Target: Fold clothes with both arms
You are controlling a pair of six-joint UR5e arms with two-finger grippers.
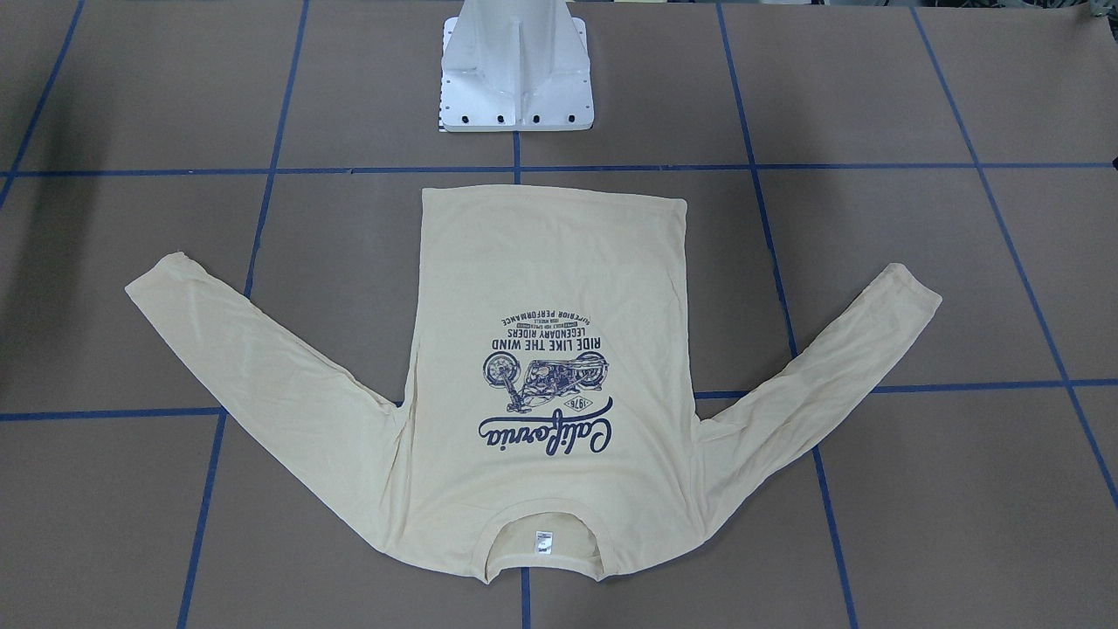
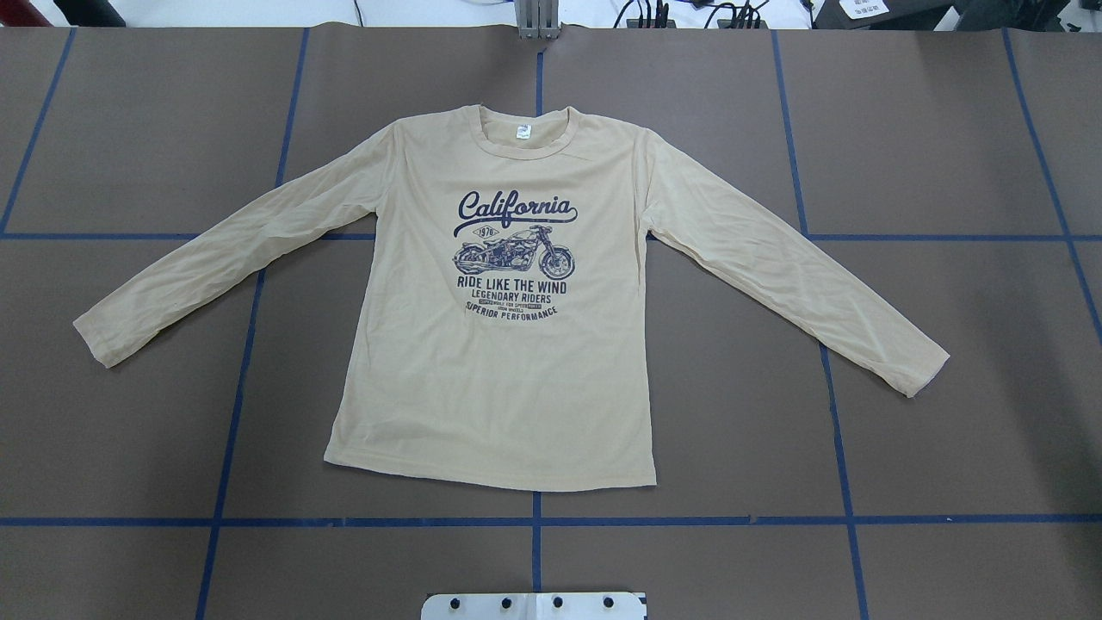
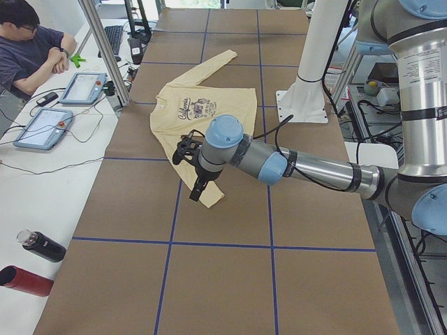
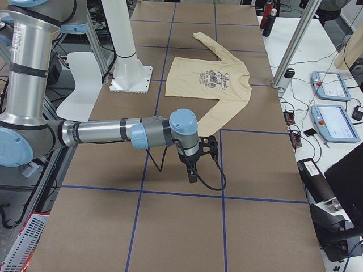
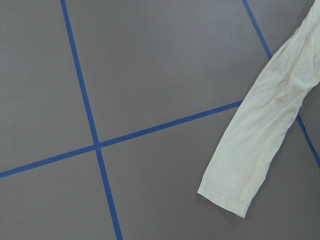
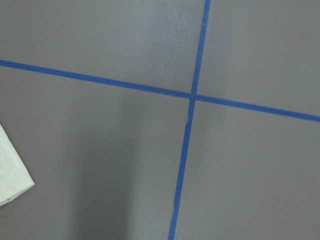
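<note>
The clothes are one pale cream long-sleeved T-shirt lying flat, print side up, with both sleeves spread outward. Its collar points away from the robot's base. Neither arm shows in the overhead or front-facing views. The near left arm's gripper hangs over the end of one sleeve, above the table. The right gripper hangs just beyond the other sleeve's cuff. I cannot tell whether either gripper is open or shut, as only the side views show them.
The white pedestal base stands behind the shirt's hem. Blue tape lines grid the brown table. A person sits at a side bench with control tablets; two bottles stand there.
</note>
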